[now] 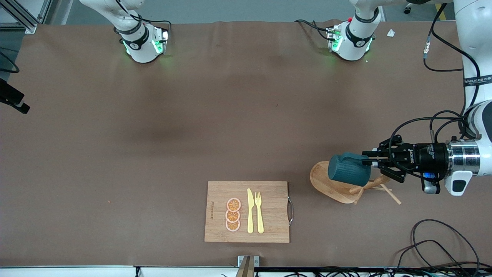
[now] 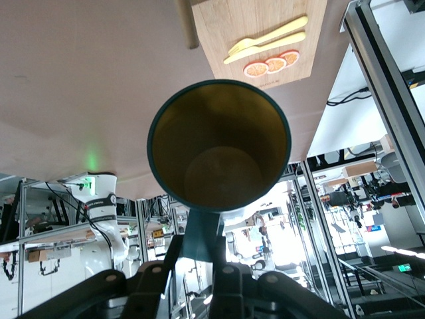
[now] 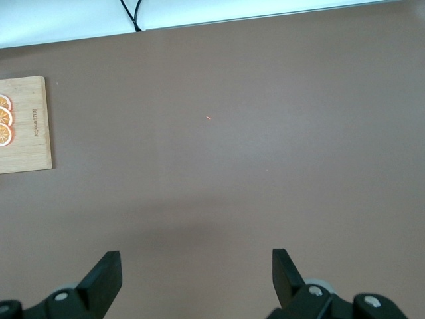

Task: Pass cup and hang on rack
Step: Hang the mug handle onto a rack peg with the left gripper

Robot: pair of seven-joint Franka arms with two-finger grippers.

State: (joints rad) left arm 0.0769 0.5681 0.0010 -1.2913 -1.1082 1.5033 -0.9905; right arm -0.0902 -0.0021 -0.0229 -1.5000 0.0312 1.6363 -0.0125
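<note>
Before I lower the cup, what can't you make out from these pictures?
- Front view: the cup, held by the left gripper, covers the rack post, so handle-to-peg alignment can't be judged.
- Left wrist view: the cup fills the middle; only one peg shows, cut off by the edge.
- Front view: the right gripper is mostly out of frame.
- Right wrist view: it shows only table and a corner of the cutting board.
</note>
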